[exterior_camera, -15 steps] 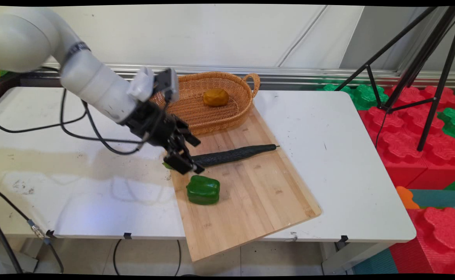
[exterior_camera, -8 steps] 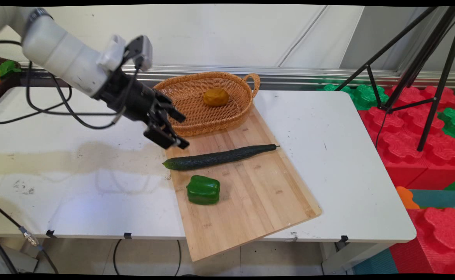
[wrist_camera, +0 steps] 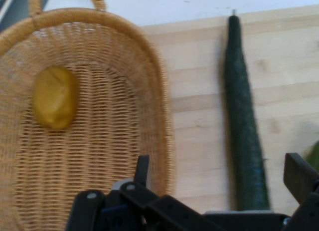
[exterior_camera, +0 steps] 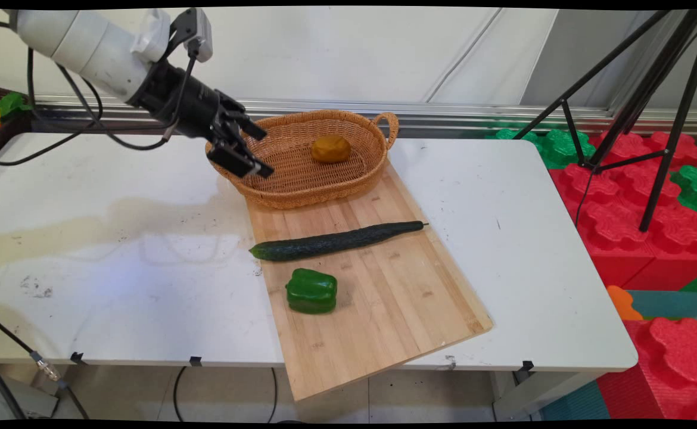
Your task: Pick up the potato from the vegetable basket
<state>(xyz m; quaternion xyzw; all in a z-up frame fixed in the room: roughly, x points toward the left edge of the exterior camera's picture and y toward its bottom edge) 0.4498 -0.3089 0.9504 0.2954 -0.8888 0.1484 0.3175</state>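
Pincer [exterior_camera: 246, 154] raised above the worktop [exterior_camera: 116, 250], spread wide and holding nothing, hanging over the left rim of a woven wicker basket [exterior_camera: 301, 179]. In the hand view, two black fingers [wrist_camera: 299, 176] well apart, one low over the basket's weave, the other at the far right edge. Inside the basket, toward its back, a single yellow-brown rounded item [exterior_camera: 330, 149], possibly a potato; apart from the pincer, roughly at 3 o'clock from it in the main view. Basket resting partly on the far end of a wooden cutting board [exterior_camera: 384, 298], which runs out toward 5 o'clock and overhangs the worktop's near edge. On the board, a long dark green cucumber [exterior_camera: 336, 240] lying crosswise, its thicker end reaching the board's left edge and its thin stem end pointing toward 3 o'clock; near the basket but not touching it. Roughly at 4 o'clock from the cucumber's thick end, a green bell pepper [exterior_camera: 311, 291], lying on the board, apart from the cucumber. Black cables [exterior_camera: 74, 128] hanging from the arm over the worktop's far left. Beyond the worktop's right edge, red and green foam blocks [exterior_camera: 634, 196] and a black tripod [exterior_camera: 652, 101].
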